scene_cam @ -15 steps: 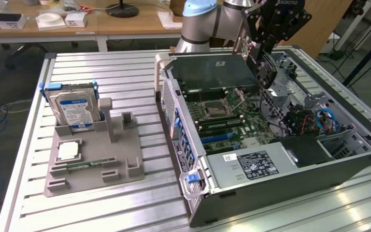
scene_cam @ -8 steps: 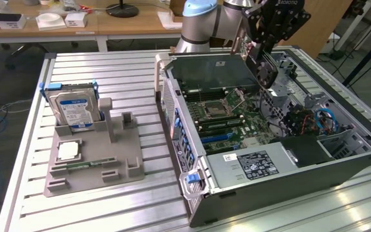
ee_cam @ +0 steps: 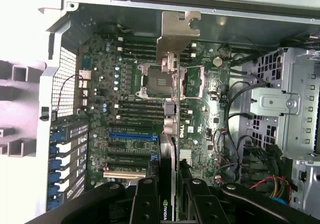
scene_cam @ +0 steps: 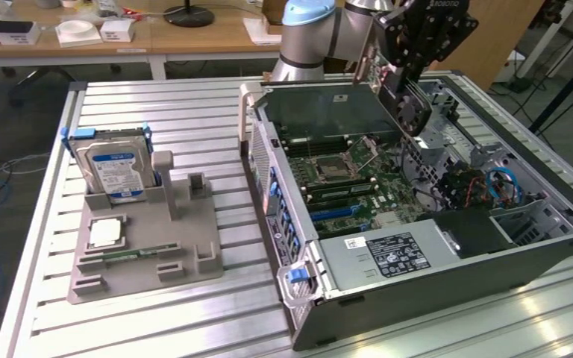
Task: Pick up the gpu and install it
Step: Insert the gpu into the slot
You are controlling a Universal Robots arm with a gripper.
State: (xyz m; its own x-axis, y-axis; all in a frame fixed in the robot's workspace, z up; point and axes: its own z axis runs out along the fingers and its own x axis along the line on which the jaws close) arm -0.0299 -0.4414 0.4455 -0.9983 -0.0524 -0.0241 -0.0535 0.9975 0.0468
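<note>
Aloft, gpu (ee_cam: 171, 119) edge-on in the pincer (ee_cam: 170, 186); motherboard (ee_cam: 125, 109) beneath

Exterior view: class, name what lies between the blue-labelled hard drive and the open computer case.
In the exterior view, the grey holder's upright posts stand there, then a bare strip of slatted table.
</note>
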